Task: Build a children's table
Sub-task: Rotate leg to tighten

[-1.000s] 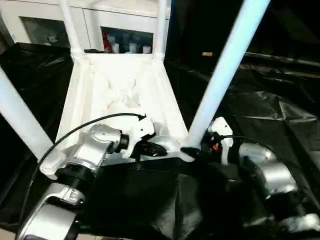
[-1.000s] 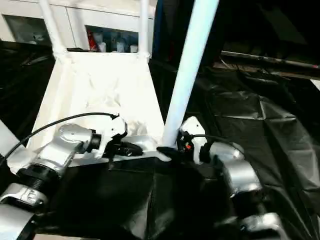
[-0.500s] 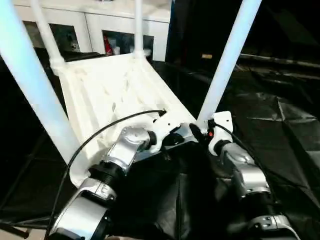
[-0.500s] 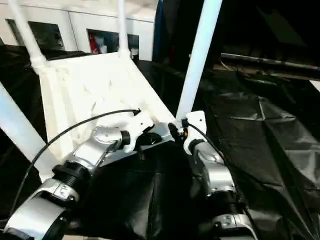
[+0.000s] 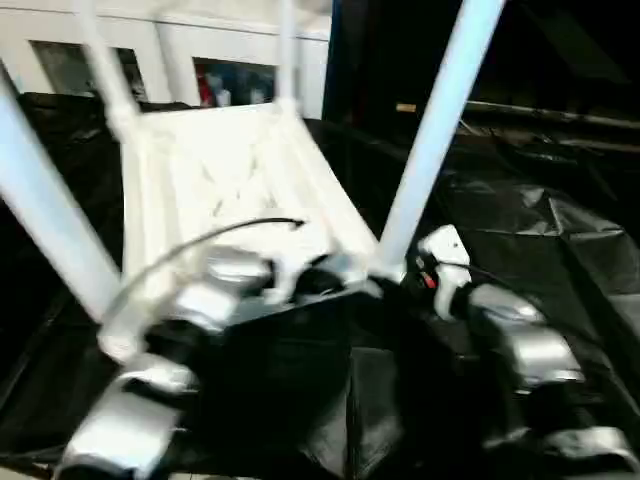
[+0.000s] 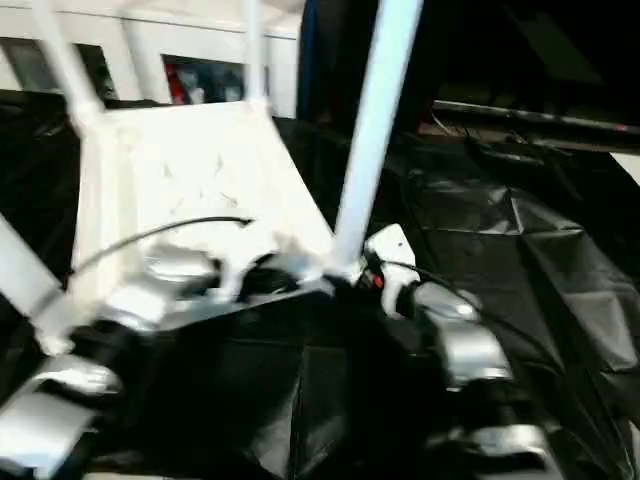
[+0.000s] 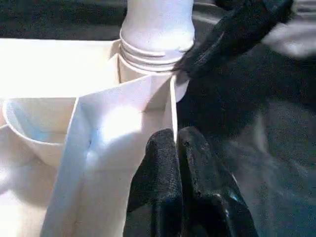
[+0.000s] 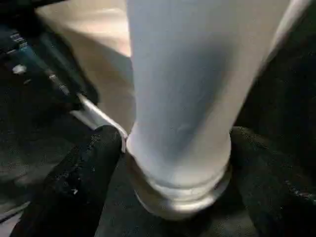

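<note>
The children's table lies upside down, its white ribbed top (image 5: 220,180) facing up with legs standing in the corner sockets. The near right leg (image 5: 430,130) rises steeply beside my right arm. The near left leg (image 5: 50,220) and two far legs (image 5: 287,50) stand too. My left gripper (image 7: 177,136) is shut on the thin near rim of the top, close to that leg's socket. My right gripper (image 8: 177,143) is open and straddles the collared base of the near right leg, one black finger (image 8: 94,168) close on each side.
Crinkled black sheeting (image 5: 560,230) covers the ground around the table. A white cabinet (image 5: 180,60) with glass doors stands behind the far legs. A black cable (image 5: 220,232) arcs over my left forearm.
The table and both arms have shifted and blurred, so the arms are moving the table. The left gripper keeps its hold on the rim. The right gripper stays at the leg's base.
</note>
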You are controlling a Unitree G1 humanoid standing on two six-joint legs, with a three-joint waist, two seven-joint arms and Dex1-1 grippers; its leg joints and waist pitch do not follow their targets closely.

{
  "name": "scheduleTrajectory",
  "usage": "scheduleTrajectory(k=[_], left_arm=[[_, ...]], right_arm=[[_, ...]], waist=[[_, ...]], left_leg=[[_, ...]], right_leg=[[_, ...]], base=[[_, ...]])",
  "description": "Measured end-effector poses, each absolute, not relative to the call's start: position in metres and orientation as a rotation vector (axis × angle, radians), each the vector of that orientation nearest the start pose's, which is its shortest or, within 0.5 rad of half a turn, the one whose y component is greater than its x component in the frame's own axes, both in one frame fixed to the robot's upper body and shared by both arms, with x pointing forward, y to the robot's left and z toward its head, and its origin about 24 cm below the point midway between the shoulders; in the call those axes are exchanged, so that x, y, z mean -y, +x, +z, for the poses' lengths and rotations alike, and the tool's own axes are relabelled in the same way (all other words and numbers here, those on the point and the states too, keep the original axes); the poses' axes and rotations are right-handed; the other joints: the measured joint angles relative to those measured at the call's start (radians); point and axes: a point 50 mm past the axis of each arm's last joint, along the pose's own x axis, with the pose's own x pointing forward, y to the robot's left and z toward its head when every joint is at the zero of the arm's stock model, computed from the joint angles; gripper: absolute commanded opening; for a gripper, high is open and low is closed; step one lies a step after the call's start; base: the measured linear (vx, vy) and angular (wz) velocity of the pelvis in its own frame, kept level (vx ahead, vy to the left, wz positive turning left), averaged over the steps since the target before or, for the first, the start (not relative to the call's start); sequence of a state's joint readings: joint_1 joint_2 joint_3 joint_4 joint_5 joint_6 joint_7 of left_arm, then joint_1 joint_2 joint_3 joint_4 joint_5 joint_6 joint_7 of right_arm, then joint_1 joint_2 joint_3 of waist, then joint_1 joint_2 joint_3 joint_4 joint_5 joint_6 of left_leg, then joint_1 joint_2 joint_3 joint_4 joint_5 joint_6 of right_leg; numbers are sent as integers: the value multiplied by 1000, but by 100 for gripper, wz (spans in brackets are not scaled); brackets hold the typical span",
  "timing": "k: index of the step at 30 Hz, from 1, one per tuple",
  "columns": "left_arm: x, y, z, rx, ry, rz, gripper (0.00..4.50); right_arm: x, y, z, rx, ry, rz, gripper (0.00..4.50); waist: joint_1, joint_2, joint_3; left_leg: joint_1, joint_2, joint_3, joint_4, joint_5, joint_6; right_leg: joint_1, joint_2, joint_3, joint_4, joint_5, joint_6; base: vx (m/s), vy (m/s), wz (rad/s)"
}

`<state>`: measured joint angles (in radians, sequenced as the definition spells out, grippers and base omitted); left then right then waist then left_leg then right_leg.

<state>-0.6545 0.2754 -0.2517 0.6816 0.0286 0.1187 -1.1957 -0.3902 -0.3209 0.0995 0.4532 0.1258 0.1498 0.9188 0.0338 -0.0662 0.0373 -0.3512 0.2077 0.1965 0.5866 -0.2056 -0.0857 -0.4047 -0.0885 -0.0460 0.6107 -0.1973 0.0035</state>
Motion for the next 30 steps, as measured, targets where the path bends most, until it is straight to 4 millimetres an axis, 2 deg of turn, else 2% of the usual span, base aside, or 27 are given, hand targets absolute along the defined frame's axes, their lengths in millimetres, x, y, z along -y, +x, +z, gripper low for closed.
scheduleTrajectory(k=[7,8,11,12,21,25,30], left_arm=[[-130,320,55,-475,308,-1412,0],[-131,320,55,-476,308,-1410,0],[-132,319,55,-478,303,-1406,0],[-132,319,55,-478,303,-1406,0],[-130,318,55,-467,301,-1407,0],[-118,322,52,-436,318,-1353,0],[-89,332,48,-398,345,-1212,0]], right_arm=[[160,296,38,-348,-118,1094,365],[160,296,38,-347,-116,1097,342],[158,295,37,-348,-111,1108,328],[158,295,37,-348,-111,1109,306],[157,294,35,-343,-86,1101,279],[154,293,29,-319,-41,985,278],[149,304,21,-296,-5,693,277]], waist=[[3,-2,1],[1,-2,2],[1,-2,2],[1,-2,2],[1,-3,2],[0,-2,2],[0,0,0]], left_leg=[[-1,0,2,2,-2,4],[-1,0,2,2,-2,4],[-1,0,2,2,-2,3],[-1,0,2,2,-2,3],[0,0,2,3,-2,4],[1,-1,3,4,-2,4],[2,-1,2,4,-2,3]], right_leg=[[0,-2,0,-1,-1,-2],[0,-2,0,0,-1,-2],[0,-1,0,0,-1,-2],[0,-1,1,0,-1,-2],[0,-1,1,1,-1,-2],[1,-2,2,2,-1,-2],[4,-2,3,2,0,-2]], base=[[0,0,0],[0,0,0],[0,0,0],[0,0,0],[0,0,0],[0,0,0],[0,0,0]])
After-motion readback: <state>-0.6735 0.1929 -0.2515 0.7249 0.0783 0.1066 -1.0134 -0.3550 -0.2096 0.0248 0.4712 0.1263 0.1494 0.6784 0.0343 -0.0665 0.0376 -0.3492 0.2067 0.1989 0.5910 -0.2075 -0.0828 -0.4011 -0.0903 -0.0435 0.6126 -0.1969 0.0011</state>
